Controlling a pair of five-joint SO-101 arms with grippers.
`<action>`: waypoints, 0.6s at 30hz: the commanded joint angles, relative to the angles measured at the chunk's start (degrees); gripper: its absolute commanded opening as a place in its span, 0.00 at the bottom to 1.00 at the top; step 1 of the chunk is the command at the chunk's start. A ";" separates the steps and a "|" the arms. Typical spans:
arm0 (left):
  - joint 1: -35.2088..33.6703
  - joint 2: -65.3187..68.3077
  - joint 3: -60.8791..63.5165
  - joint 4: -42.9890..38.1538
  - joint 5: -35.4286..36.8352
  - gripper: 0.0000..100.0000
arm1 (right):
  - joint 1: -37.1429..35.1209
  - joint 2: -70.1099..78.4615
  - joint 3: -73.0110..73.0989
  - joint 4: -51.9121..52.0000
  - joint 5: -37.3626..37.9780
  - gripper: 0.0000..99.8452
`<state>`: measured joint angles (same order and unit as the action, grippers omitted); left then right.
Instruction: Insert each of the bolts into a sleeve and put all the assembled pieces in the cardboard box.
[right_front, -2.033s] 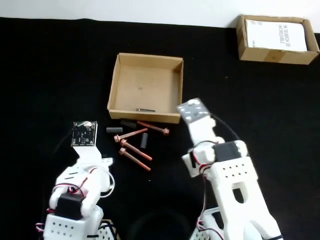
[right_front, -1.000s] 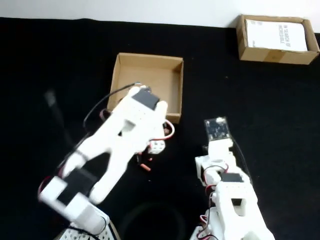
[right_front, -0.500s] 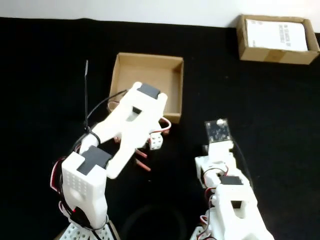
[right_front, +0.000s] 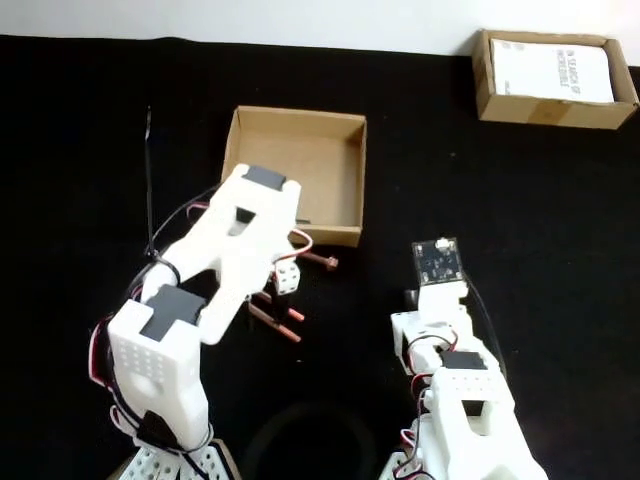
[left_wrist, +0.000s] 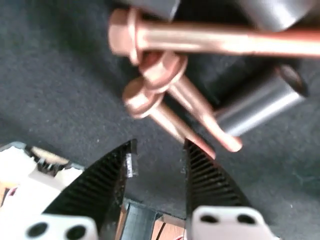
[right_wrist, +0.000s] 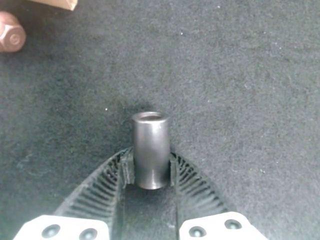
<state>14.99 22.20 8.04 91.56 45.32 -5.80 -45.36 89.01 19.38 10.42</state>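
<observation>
Several copper bolts lie bunched with dark grey sleeves on the black mat, just ahead of my left gripper. It hangs open over them with nothing between its fingers. In the high view the left arm stretches over the pile in front of the cardboard box; three bolts show beside it. My right gripper is shut on an upright grey sleeve, held just above the mat. The right arm is drawn back, to the right of the pile.
A second cardboard box holding a white sheet stands at the far right corner. A bolt head and a corner of the cardboard box lie beyond the held sleeve. Black mat spreads to the right of the arms.
The left arm swung out from its folded pose and came down over the bolts. The right arm drew back from the box front and has stayed still for the last second.
</observation>
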 joint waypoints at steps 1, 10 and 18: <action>-0.22 -0.13 2.77 -4.13 -0.35 0.15 | 1.27 -0.04 -0.04 -1.45 -0.62 0.01; -1.10 3.03 3.38 -7.47 -0.35 0.08 | 1.27 -0.04 0.04 -1.45 -0.62 0.01; -4.88 7.69 0.57 -6.42 -0.35 0.01 | 1.27 0.04 0.04 -1.45 -0.44 0.01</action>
<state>13.05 28.53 9.63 84.62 45.32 -5.71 -45.36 89.10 19.03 10.07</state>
